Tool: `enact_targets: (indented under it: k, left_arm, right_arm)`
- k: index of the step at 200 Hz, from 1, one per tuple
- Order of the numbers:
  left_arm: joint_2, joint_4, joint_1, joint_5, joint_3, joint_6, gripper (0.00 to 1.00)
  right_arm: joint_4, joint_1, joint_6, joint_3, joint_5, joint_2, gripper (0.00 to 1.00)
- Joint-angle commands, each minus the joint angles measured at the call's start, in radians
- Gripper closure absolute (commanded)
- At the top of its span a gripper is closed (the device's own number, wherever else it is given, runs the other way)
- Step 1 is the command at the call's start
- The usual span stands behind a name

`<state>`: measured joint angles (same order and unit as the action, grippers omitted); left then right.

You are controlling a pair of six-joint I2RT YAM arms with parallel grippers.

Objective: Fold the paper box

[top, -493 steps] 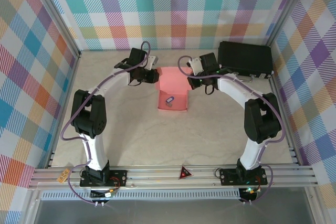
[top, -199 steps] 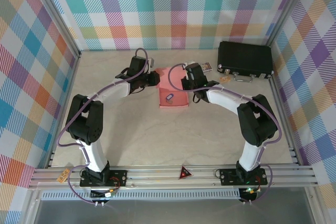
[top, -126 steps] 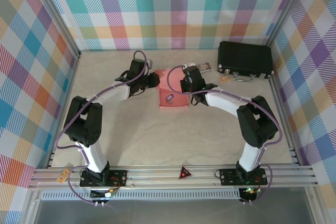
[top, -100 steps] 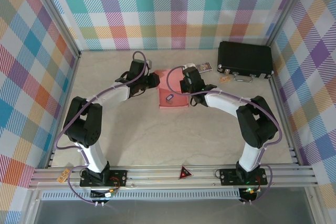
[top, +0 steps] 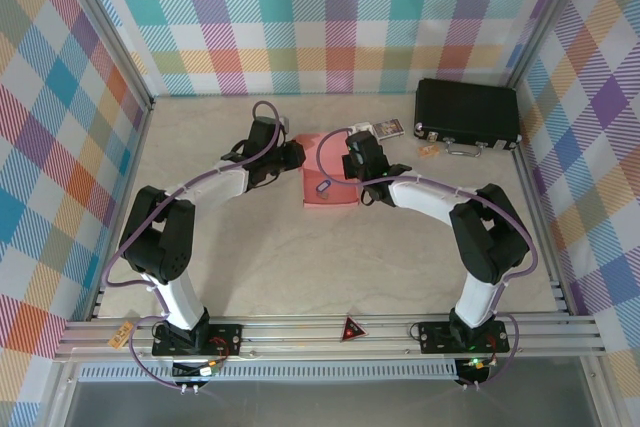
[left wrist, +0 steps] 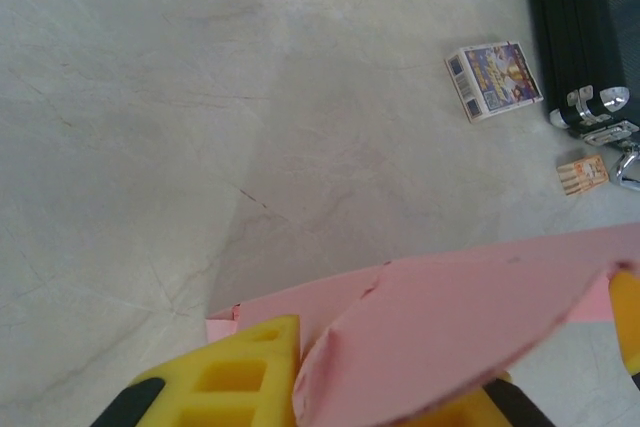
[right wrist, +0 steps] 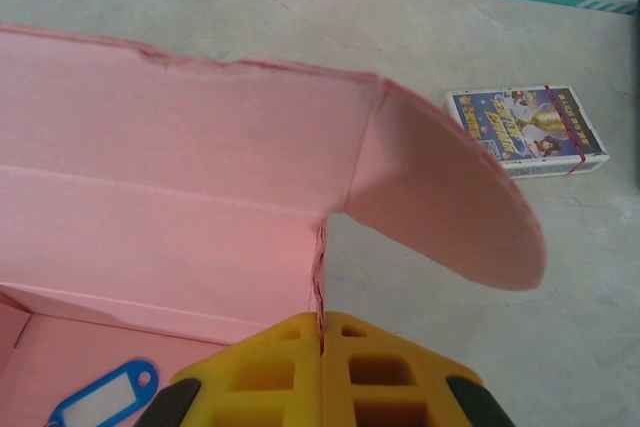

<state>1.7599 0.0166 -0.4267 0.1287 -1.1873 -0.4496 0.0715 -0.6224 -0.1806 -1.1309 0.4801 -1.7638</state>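
Observation:
The salmon-pink paper box (top: 330,185) sits mid-table with its lid raised at the back. My left gripper (top: 294,155) is at the box's left rear corner. In the left wrist view it (left wrist: 340,392) is part open around a pink flap (left wrist: 460,317) that curves between its yellow fingers (left wrist: 230,377). My right gripper (top: 353,161) is at the right rear corner. The right wrist view has it (right wrist: 322,332) shut on the edge of the box wall (right wrist: 180,237), beside a rounded flap (right wrist: 450,207). A blue key tag (right wrist: 95,402) lies inside the box.
A black case (top: 467,113) stands at the back right, with a card deck (top: 386,129) and a small orange item (top: 431,150) on the table near it. Checked walls close the left, back and right.
Both grippers have drawn slightly inward and nearer with the pink card between their fingers. The lid has tipped up further, so less of the box floor shows from above.

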Motion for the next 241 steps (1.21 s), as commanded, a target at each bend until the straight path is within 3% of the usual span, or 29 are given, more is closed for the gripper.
enact_targets:
  k: [1,32,107,241]
  left_arm:
    - [-0.039,-0.014,-0.014,-0.020,0.021,-0.024,0.89]
    - [-0.039,-0.024,-0.024,-0.029,0.034,-0.038,0.93]
    - [-0.069,-0.099,-0.031,-0.049,0.128,-0.037,0.92]
    - [-0.140,-0.380,-0.078,-0.117,0.338,-0.029,0.89]
  right_arm:
    - [0.003,-0.006,-0.043,0.016,0.035,0.039,1.00]
    - [0.001,-0.012,-0.079,0.026,0.041,0.045,1.00]
    - [0.028,-0.039,-0.143,0.079,0.078,0.053,1.00]
    - [0.303,-0.086,-0.160,0.273,0.157,0.107,1.00]
